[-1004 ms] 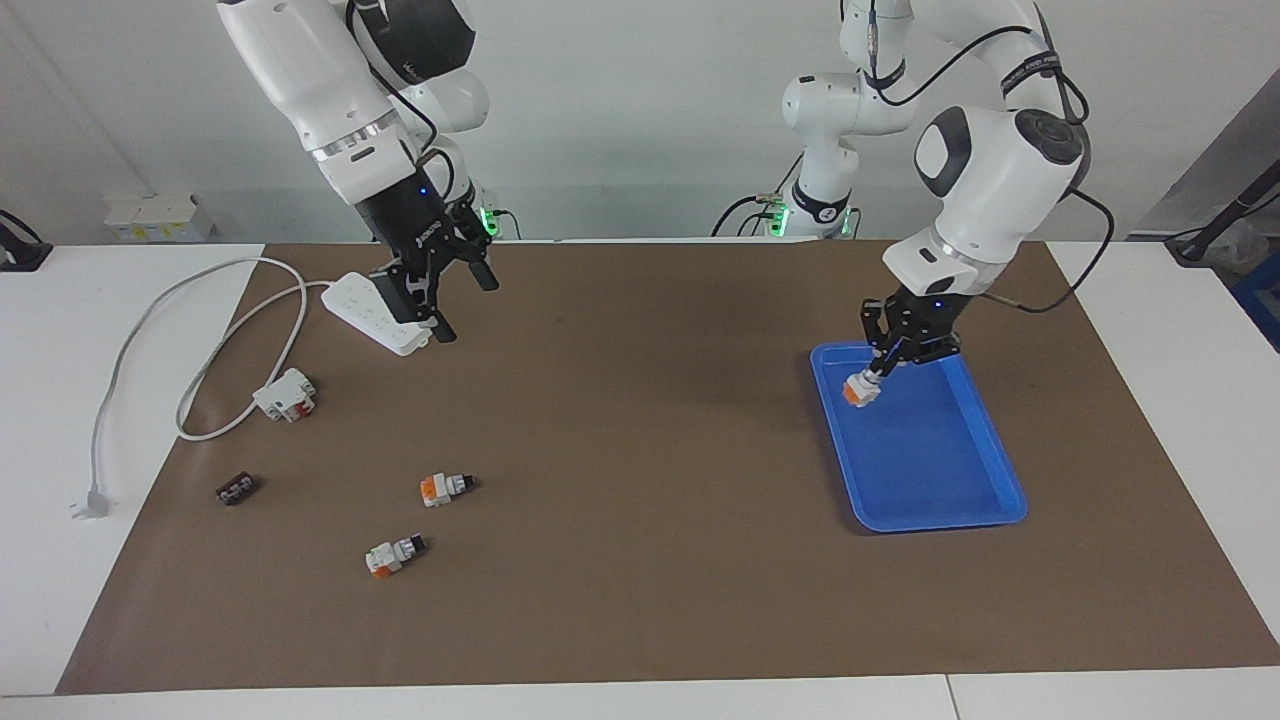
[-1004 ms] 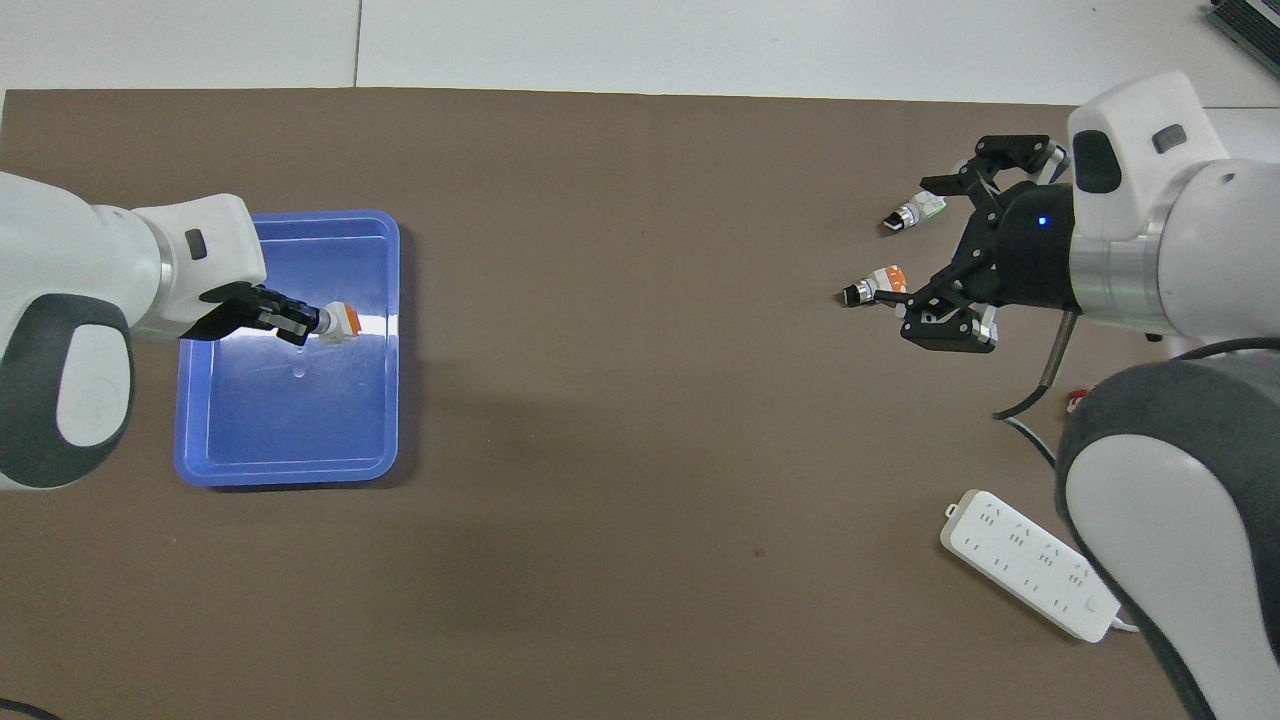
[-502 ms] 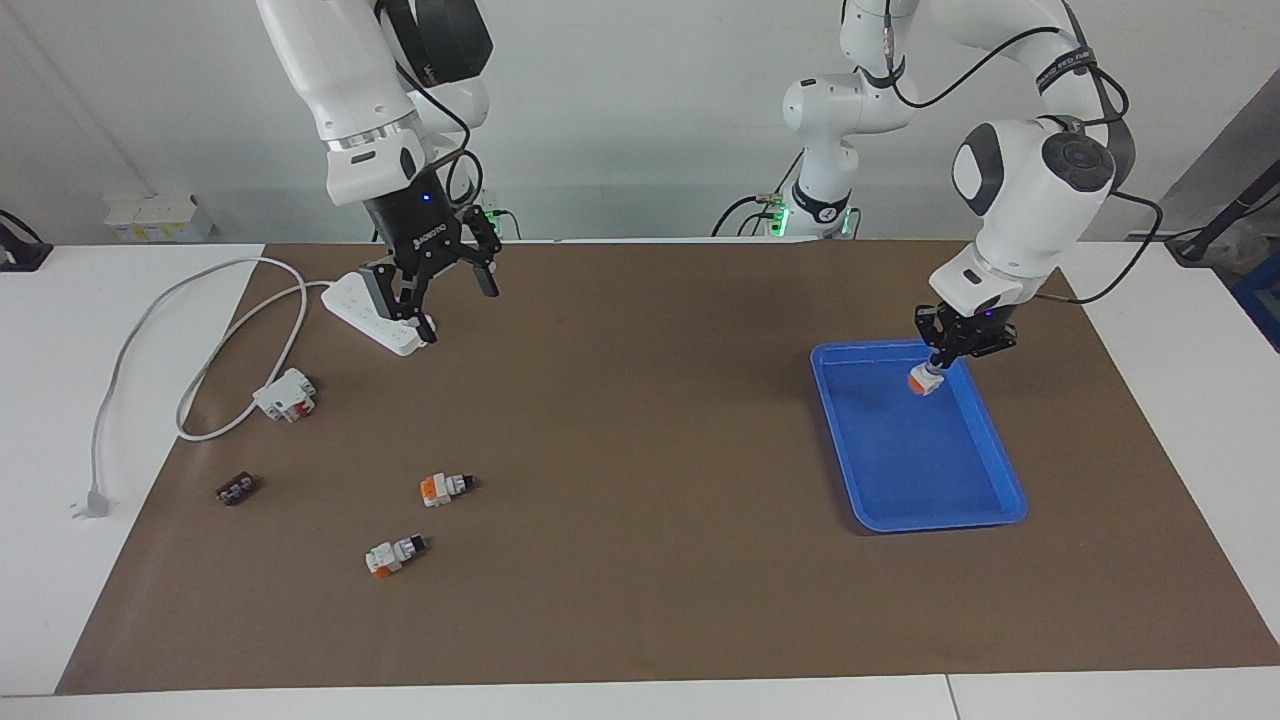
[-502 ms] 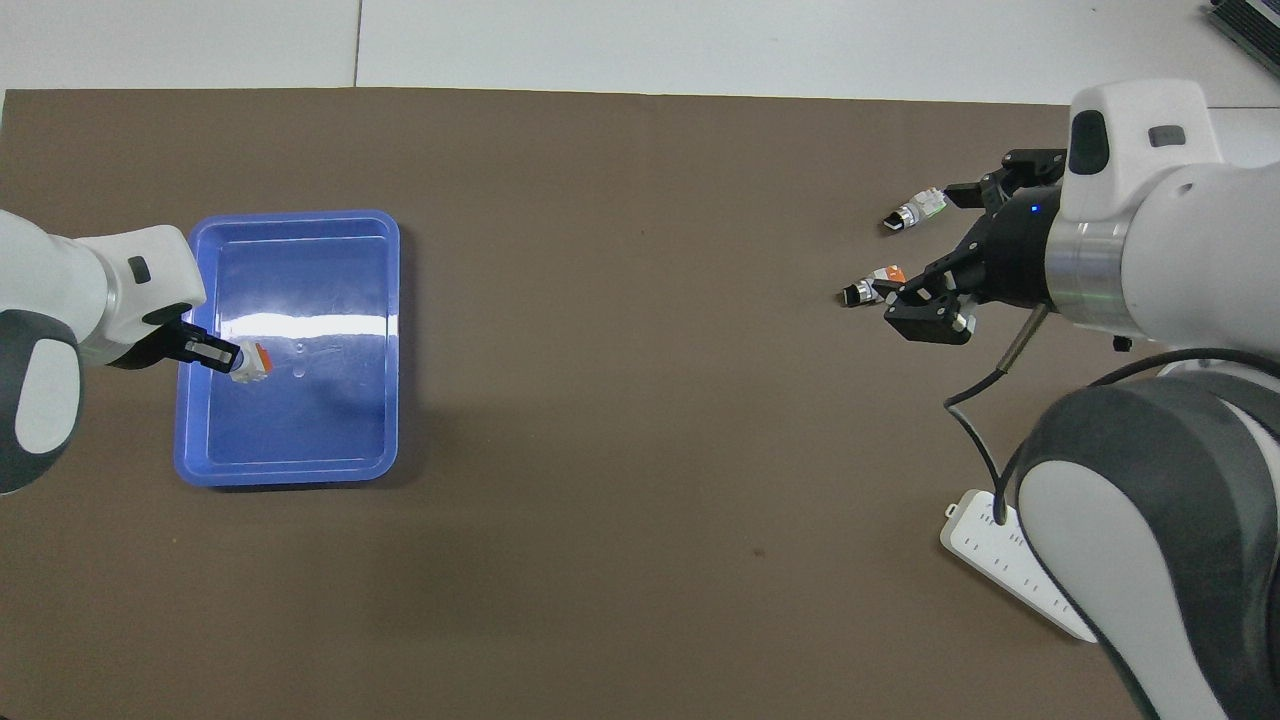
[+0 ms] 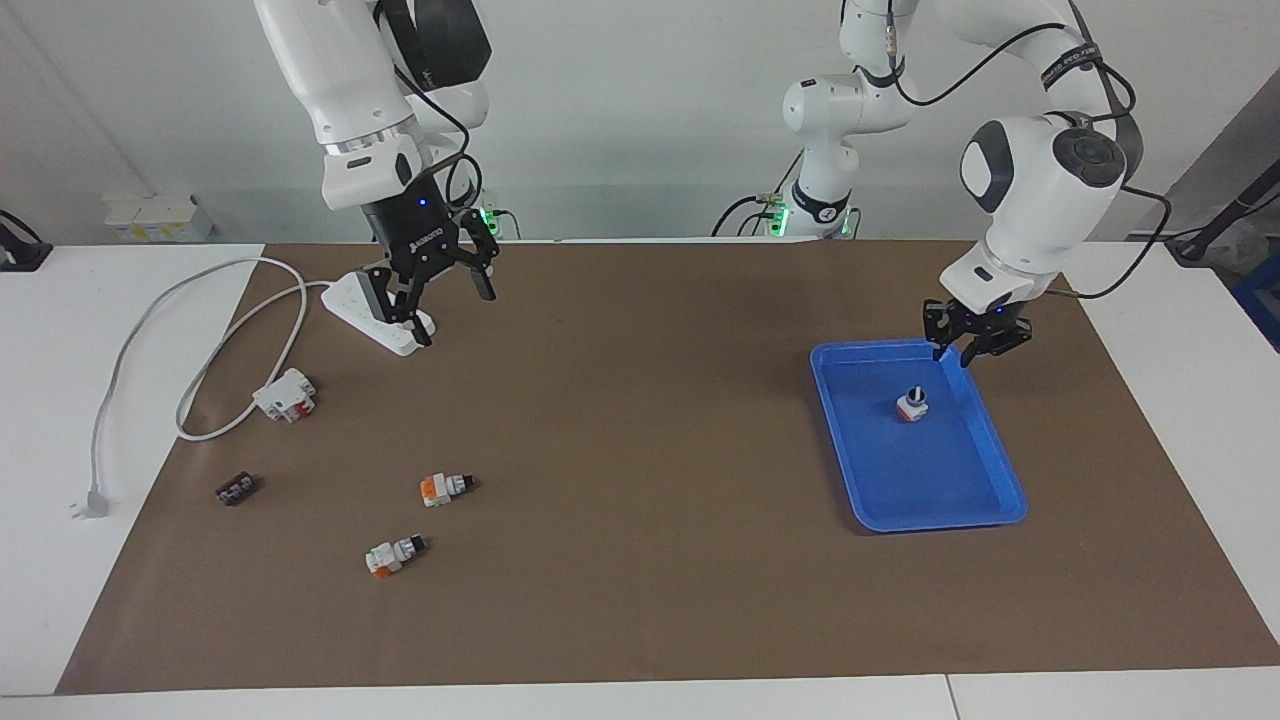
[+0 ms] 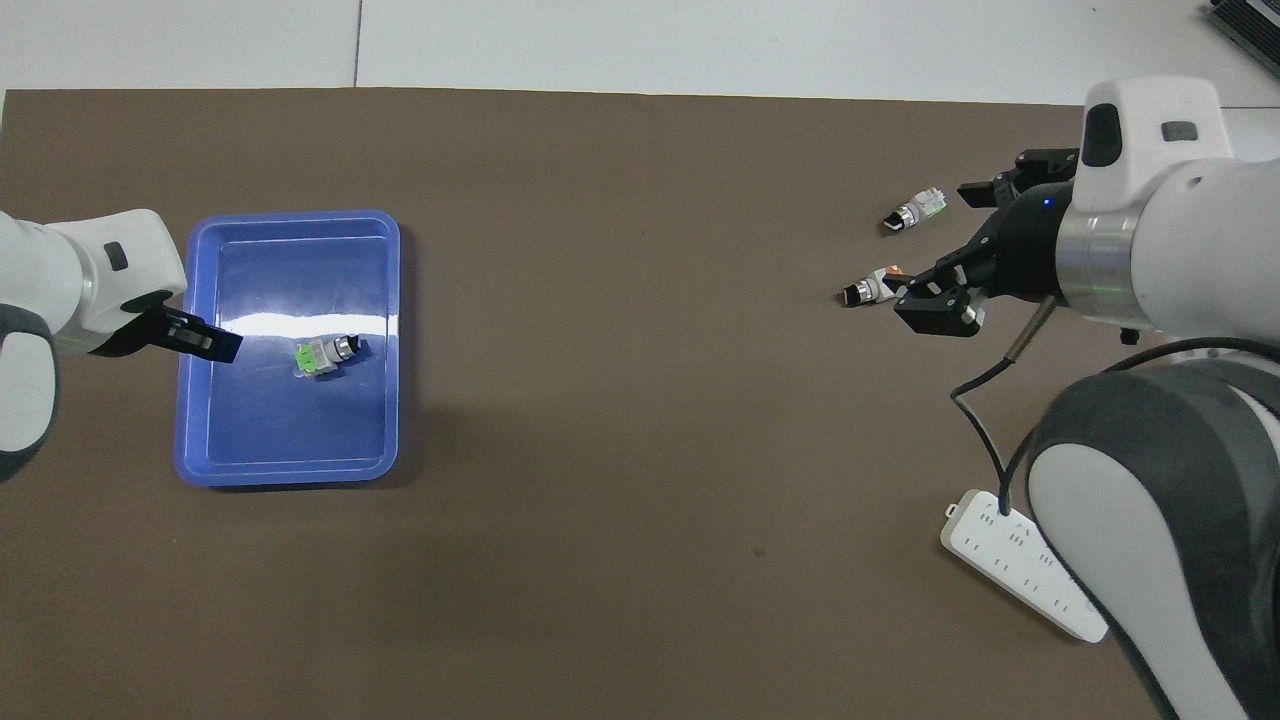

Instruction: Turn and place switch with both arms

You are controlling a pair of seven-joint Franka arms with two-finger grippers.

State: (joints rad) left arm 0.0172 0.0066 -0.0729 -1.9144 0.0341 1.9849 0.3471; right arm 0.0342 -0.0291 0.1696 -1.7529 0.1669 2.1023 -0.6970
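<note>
A switch (image 5: 911, 402) with a white body and black knob lies in the blue tray (image 5: 960, 505); the overhead view shows its green face (image 6: 325, 355). My left gripper (image 5: 968, 345) is open and empty, raised over the tray's edge nearest the robots, apart from that switch; it also shows in the overhead view (image 6: 212, 345). Two more switches (image 5: 446, 487) (image 5: 395, 554) lie on the brown mat toward the right arm's end. My right gripper (image 5: 450, 312) is open and empty, raised over the mat near those two switches; in the overhead view (image 6: 955, 250) it covers part of the two switches (image 6: 868, 291) (image 6: 915, 211).
A white power strip (image 5: 375, 315) lies under the right arm, its cable looping to a plug (image 5: 90, 503) off the mat. A white-and-red breaker block (image 5: 285, 394) and a dark terminal strip (image 5: 236, 489) lie near the two loose switches. The tray (image 6: 290, 470) sits toward the left arm's end.
The left gripper opened and let go of the switch, which now lies in the tray; the gripper drew back to the tray's edge. The right gripper barely moved.
</note>
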